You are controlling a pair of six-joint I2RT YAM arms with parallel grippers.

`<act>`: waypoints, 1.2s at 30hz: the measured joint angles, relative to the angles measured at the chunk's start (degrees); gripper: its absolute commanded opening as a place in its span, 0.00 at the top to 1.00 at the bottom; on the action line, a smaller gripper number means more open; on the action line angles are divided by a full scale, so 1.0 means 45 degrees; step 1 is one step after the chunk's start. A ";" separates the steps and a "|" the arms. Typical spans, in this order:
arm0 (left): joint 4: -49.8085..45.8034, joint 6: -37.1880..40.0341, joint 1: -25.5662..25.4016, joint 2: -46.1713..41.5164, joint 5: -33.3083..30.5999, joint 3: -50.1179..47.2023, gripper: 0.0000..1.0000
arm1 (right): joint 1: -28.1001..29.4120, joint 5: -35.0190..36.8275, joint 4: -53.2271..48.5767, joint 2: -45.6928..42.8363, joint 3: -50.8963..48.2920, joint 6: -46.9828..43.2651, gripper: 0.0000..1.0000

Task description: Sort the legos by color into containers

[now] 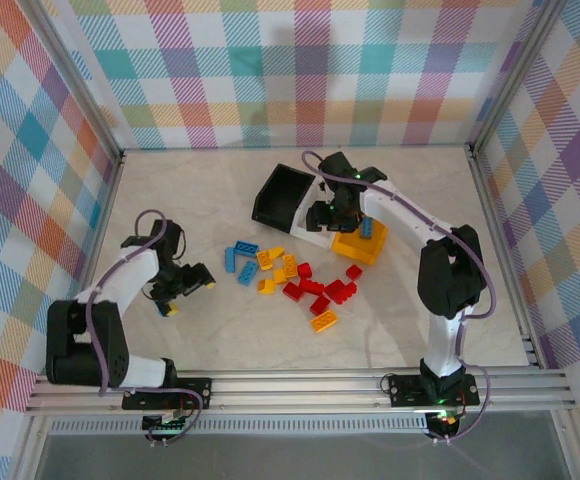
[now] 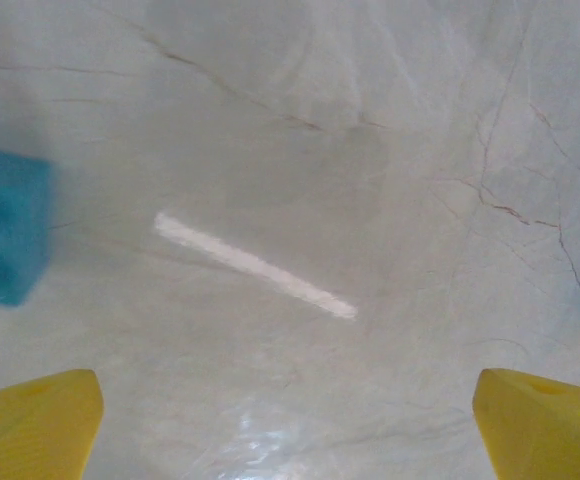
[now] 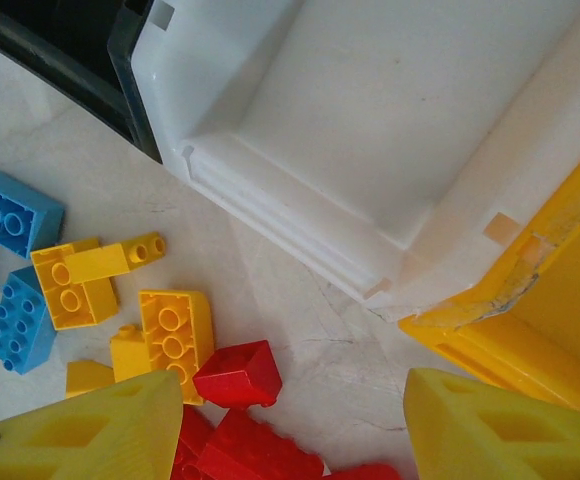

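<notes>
- The left fingers (image 2: pixel 40 425) are wide apart, low over the bench (image 2: pixel 300 150).
- The right fingers (image 3: pixel 490 425) are apart too, above the containers (image 3: pixel 370 120).
- The legos (image 1: pixel 295 280) lie mid-bench; one blue brick (image 1: pixel 368 228) sits in the yellow container (image 1: pixel 355 252).

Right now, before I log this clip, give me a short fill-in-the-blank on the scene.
The white bin sits between the black bin and the ____ one.
The left gripper hangs over bare table, jaws ____.
The loose legos nearest the left gripper are ____.
Missing: yellow; open; blue.
</notes>
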 measured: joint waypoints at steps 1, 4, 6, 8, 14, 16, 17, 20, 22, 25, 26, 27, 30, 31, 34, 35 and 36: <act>-0.0330 0.0044 0.0272 -0.0296 -0.0180 0.0117 0.01 | 0.0000 0.0000 0.0039 0.0000 -0.0068 0.0010 0.37; -0.0971 0.0194 0.1039 -0.0500 -0.0758 0.0631 0.00 | 0.0034 -0.0015 0.0136 0.0000 -0.0170 0.0053 0.37; -0.1093 0.0393 0.1506 -0.0393 -0.0957 0.0826 0.00 | 0.0039 -0.0068 0.0160 0.0000 -0.0199 0.0058 0.36; -0.1234 0.0544 0.2045 -0.0160 -0.1127 0.0952 0.00 | 0.0058 -0.0112 0.0204 0.0000 -0.0209 0.0058 0.36; -0.1263 0.1243 0.2701 0.1005 -0.1559 0.1098 0.00 | 0.0073 -0.0321 0.0418 0.0000 -0.0398 0.0039 0.36; -0.1229 0.1447 0.2720 0.1375 -0.1554 0.1117 0.00 | 0.0073 -0.0340 0.0418 0.0000 -0.0432 -0.0005 0.36; -0.1205 0.1554 0.2730 0.1540 -0.1545 0.1122 0.00 | 0.0073 -0.0340 0.0427 0.0000 -0.0432 -0.0015 0.36; -0.1127 0.1860 0.2744 0.1991 -0.1452 0.1122 0.03 | 0.0073 -0.0345 0.0423 0.0000 -0.0432 -0.0092 0.37; -0.0986 0.2021 0.2744 0.2263 -0.1302 0.1122 0.08 | 0.0073 -0.0350 0.0427 0.0000 -0.0432 -0.0102 0.39; -0.0772 0.2195 0.2744 0.2550 -0.1020 0.1122 0.18 | 0.0073 -0.0398 0.0423 0.0000 -0.0432 -0.0102 0.41; -0.0724 0.2278 0.2739 0.2613 -0.0937 0.1117 0.22 | 0.0073 -0.0403 0.0427 0.0000 -0.0432 -0.0102 0.42; -0.0670 0.2346 0.2739 0.2657 -0.0889 0.1117 0.25 | 0.0073 -0.0423 0.0427 0.0000 -0.0432 -0.0102 0.44; -0.0549 0.2414 0.2730 0.2715 -0.0777 0.1117 0.27 | 0.0073 -0.0437 0.0427 0.0000 -0.0432 -0.0097 0.46; -0.0549 0.2424 0.2720 0.2744 -0.0777 0.1117 0.28 | 0.0073 -0.0437 0.0427 0.0000 -0.0432 -0.0097 0.46; -0.0563 0.2424 0.2715 0.2846 -0.0816 0.1117 0.31 | 0.0073 -0.0432 0.0427 0.0000 -0.0432 -0.0097 0.49; -0.0573 0.2424 0.2715 0.2861 -0.0840 0.1117 0.32 | 0.0073 -0.0432 0.0427 0.0000 -0.0432 -0.0092 0.49; -0.0578 0.2419 0.2715 0.2880 -0.0879 0.1117 0.33 | 0.0073 -0.0432 0.0432 0.0000 -0.0432 -0.0087 0.49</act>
